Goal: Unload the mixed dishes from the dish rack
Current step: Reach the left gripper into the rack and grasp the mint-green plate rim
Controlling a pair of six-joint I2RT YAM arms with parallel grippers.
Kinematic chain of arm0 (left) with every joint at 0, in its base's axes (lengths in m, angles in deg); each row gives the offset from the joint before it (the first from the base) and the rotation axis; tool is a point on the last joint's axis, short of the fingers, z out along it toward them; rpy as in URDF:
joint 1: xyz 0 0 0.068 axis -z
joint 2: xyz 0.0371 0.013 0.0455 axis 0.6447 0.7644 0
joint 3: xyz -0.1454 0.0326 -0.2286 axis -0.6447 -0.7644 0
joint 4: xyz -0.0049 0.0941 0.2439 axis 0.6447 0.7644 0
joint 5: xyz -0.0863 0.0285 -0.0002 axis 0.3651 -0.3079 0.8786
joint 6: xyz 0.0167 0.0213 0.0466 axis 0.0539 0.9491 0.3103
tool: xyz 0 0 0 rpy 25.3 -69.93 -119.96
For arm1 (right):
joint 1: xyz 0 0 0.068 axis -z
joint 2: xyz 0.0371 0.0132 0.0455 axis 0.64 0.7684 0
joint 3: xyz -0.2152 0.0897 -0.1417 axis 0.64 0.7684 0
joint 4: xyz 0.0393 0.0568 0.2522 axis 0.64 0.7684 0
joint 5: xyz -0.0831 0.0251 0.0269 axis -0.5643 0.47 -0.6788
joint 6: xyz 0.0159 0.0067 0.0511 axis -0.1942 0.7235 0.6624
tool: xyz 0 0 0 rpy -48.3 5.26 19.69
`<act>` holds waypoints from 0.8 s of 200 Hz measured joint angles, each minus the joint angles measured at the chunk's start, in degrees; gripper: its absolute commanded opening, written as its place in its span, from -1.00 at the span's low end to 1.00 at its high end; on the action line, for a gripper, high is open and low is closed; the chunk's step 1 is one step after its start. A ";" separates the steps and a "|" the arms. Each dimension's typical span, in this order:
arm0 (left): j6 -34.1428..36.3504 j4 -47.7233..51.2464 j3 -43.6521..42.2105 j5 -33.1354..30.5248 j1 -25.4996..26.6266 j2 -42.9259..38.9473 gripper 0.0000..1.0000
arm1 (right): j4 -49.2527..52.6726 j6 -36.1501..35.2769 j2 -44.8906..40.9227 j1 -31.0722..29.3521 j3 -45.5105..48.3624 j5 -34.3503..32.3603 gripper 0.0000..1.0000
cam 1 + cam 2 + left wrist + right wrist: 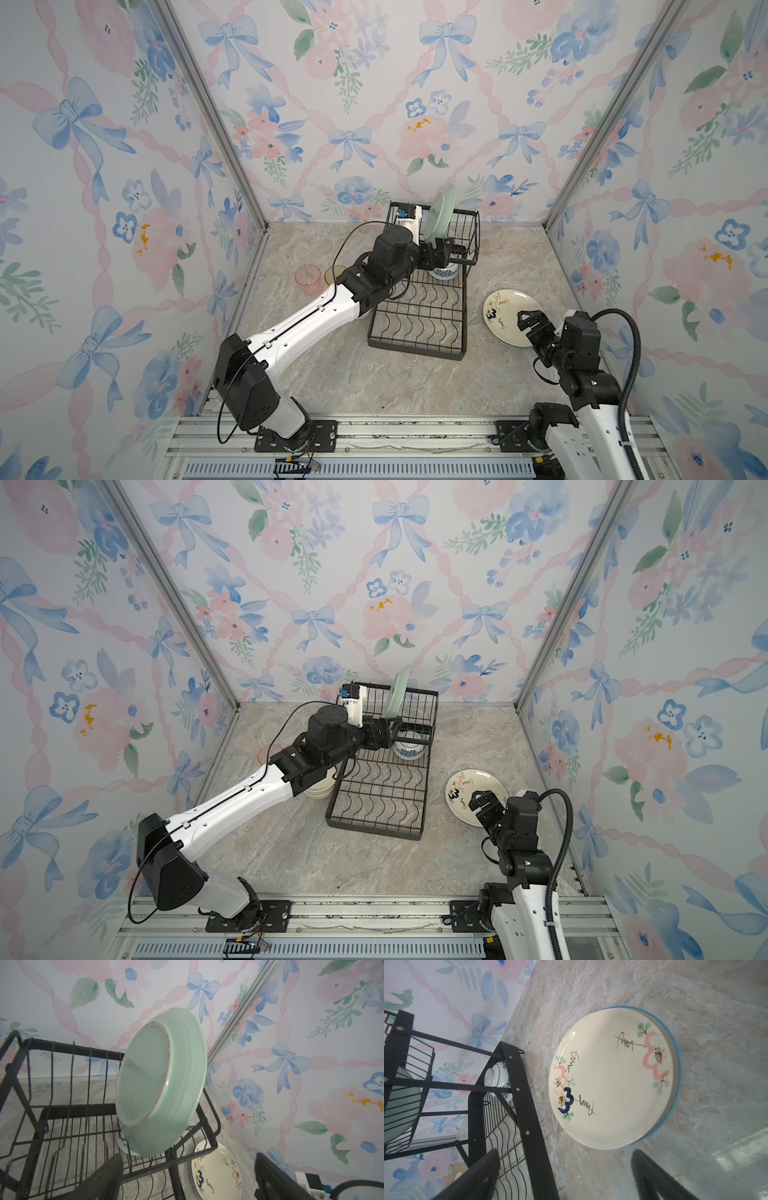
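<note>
The black wire dish rack (415,354) (374,835) stands mid-table. A pale green plate (442,212) (398,690) (162,1080) stands on edge in its raised basket. A blue-and-white bowl (444,273) (409,750) (497,1078) sits beneath the basket. My left gripper (446,251) (386,734) (188,1159) is open at the basket's front, just short of the green plate's lower rim. A cream flower-painted plate (505,309) (465,785) (612,1076) lies flat on the table right of the rack. My right gripper (528,319) (480,801) (563,1153) is open and empty at its near edge.
A pink tumbler (308,279) and a yellow tumbler (334,273) stand on the table left of the rack, partly behind the left arm. A cream bowl (320,789) sits under that arm by the rack. Floral walls close in the back and both sides.
</note>
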 measured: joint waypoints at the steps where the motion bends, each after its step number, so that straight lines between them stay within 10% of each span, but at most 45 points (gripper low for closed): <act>1: 0.13 0.04 0.15 -0.09 0.02 0.11 0.93 | 0.02 -0.13 0.02 -0.20 -0.13 0.00 1.00; 88: 12.92 5.33 14.53 -22.01 5.81 15.37 0.71 | 1.60 -5.05 -0.09 -4.83 -5.73 -1.33 0.99; 160: 18.12 7.48 21.53 -30.95 5.86 22.49 -0.01 | 7.85 -7.06 -6.47 -5.03 -5.77 -3.08 0.95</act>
